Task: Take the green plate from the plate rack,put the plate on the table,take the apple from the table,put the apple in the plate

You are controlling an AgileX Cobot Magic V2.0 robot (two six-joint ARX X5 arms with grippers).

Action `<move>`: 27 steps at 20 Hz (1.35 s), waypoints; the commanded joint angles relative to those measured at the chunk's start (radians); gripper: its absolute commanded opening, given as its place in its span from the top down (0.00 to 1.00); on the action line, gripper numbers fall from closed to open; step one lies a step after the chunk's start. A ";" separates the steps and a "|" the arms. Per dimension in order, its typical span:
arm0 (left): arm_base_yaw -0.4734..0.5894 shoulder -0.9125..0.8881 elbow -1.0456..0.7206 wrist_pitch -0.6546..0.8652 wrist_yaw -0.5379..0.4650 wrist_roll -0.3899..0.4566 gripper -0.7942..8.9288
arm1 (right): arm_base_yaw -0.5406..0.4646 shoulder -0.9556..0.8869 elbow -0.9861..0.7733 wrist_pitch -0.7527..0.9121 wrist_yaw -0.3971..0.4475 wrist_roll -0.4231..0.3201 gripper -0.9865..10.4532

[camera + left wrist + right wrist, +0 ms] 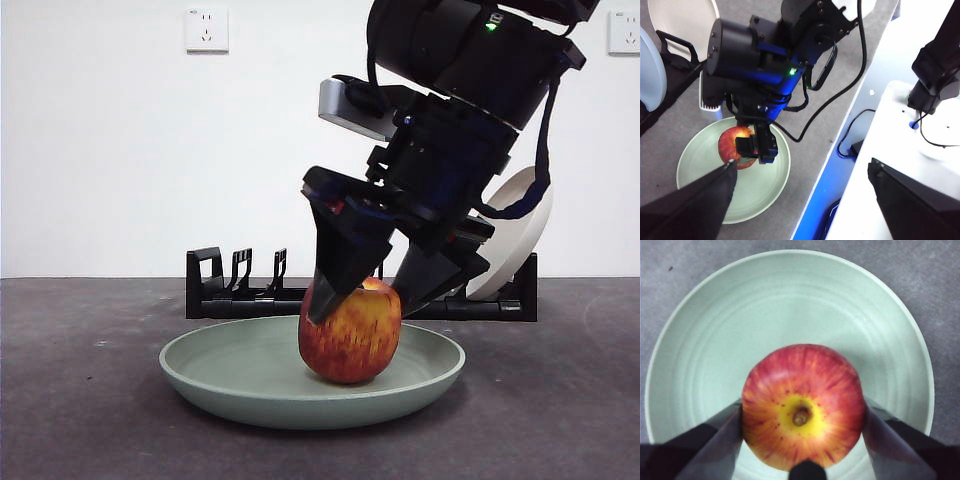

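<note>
We had the right gripper (365, 290) clamped across the firm, smooth apple's (350, 335) widest flanks, resting in the green plate (200, 375).

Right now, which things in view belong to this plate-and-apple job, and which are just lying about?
In the job:
- green plate, flat on the table
- apple, in the plate
- right gripper, jaws around the apple

Just there:
- plate rack
- cream plate, in the rack
- wall sockets
- left gripper, waiting
</note>
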 commanded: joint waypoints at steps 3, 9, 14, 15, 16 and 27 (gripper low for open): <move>-0.001 0.000 0.002 -0.004 0.001 -0.007 0.46 | 0.005 0.021 -0.010 -0.015 0.001 0.008 0.41; -0.001 0.000 0.002 -0.004 0.000 -0.007 0.46 | 0.005 -0.062 -0.005 -0.025 0.001 0.009 0.41; -0.001 0.000 0.002 -0.011 0.000 -0.007 0.46 | 0.005 -0.267 -0.002 -0.214 0.001 0.009 0.41; -0.001 0.000 0.002 -0.013 0.000 -0.007 0.46 | 0.005 -0.326 -0.002 -0.286 -0.003 0.008 0.42; 0.000 0.000 0.002 -0.017 0.000 -0.007 0.47 | 0.005 -0.380 -0.002 -0.356 -0.003 0.008 0.42; -0.001 0.000 0.002 -0.123 0.004 -0.031 0.47 | 0.005 -0.739 -0.002 -0.793 -0.139 0.009 0.42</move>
